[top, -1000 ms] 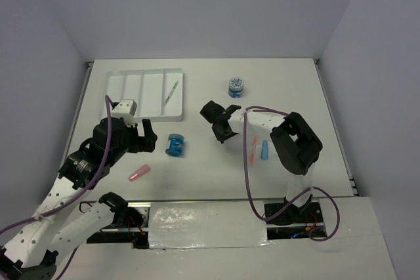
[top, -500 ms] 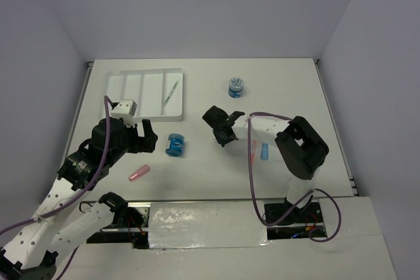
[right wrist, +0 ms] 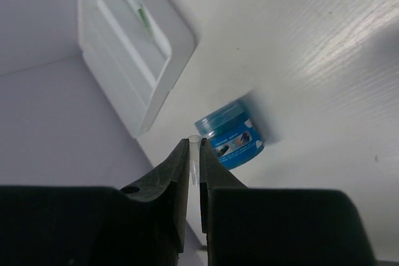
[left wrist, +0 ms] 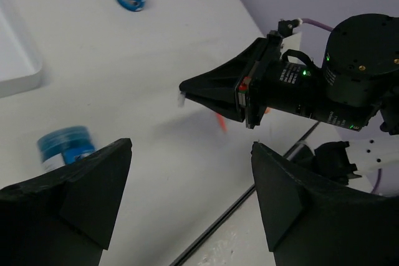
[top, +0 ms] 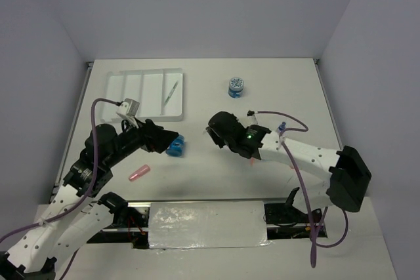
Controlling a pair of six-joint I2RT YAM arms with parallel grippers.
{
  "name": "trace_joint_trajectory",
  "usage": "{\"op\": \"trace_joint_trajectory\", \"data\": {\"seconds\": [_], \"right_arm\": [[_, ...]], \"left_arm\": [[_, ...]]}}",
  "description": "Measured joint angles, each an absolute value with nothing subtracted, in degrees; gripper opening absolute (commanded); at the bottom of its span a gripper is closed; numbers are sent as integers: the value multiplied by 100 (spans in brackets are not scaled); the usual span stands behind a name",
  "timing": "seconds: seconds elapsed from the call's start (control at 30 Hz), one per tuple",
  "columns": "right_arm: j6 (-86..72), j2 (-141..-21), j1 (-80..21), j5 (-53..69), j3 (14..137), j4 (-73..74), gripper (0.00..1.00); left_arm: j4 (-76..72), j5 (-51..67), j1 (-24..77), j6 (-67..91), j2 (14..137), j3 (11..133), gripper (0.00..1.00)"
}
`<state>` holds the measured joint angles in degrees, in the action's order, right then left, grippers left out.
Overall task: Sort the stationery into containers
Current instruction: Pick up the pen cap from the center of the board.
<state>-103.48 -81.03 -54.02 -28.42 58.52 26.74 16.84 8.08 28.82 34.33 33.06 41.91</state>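
Observation:
The white four-compartment tray (top: 141, 86) lies at the back left, with the thin grey-green pen (top: 172, 92) in its right compartment. My right gripper (top: 210, 131) is shut on a thin clear thing (left wrist: 221, 123). Its clear end (right wrist: 194, 154) shows between the fingertips, above the table's middle. My left gripper (top: 167, 139) is open, its jaws wide apart, high above the table near a blue spool (top: 176, 147) lying on its side. That spool also shows in the left wrist view (left wrist: 64, 144) and the right wrist view (right wrist: 232, 134). A second blue spool (top: 236, 87) stands further back. A pink stub (top: 139, 174) lies near the front left.
The right arm (top: 302, 155) stretches across the right half of the table and hides what lies under it. The tray's corner (right wrist: 159, 60) is just beyond the near spool in the right wrist view. The table's front edge (left wrist: 249, 194) runs well away from the left gripper.
The right arm has swung and stretched out, and the orange pen still lies on the table. The left gripper has moved right, towards the near blue spool.

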Motion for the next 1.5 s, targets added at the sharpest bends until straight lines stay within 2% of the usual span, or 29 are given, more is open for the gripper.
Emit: {"op": "trace_joint_trajectory", "data": {"seconds": [0.17,0.3,0.6,0.7,0.77,0.97,1.13,1.5], "right_arm": [[-10082,-7247,-5468,-2832,5319,2215,0],[-9961,-6635,-5575,-2786,5019,1846,0],[-9771,-6248,-5852,-2762,4980,1341,0],[-9734,-6235,-5876,-2786,4980,1308,0],[-9692,-6235,-5929,-2803,4982,1306,0],[-9553,-6235,-6097,-2923,4989,1282,0],[-9439,-6235,-6243,-2987,5039,1240,0],[-9260,-6235,-6311,-3046,5048,989,0]], "left_arm": [[294,1695,2882,3500,3677,3883,88],[-587,2244,2886,3623,3809,3483,81],[-2095,3048,3083,3791,4233,3245,79],[-2235,3046,3297,3747,4403,3245,75],[-2237,3026,3422,3704,4545,3245,69],[-2209,2801,3557,3553,4818,3245,64],[-2189,2598,3573,3444,4945,3247,56],[-2121,2421,3581,3315,5017,3247,52]]}}
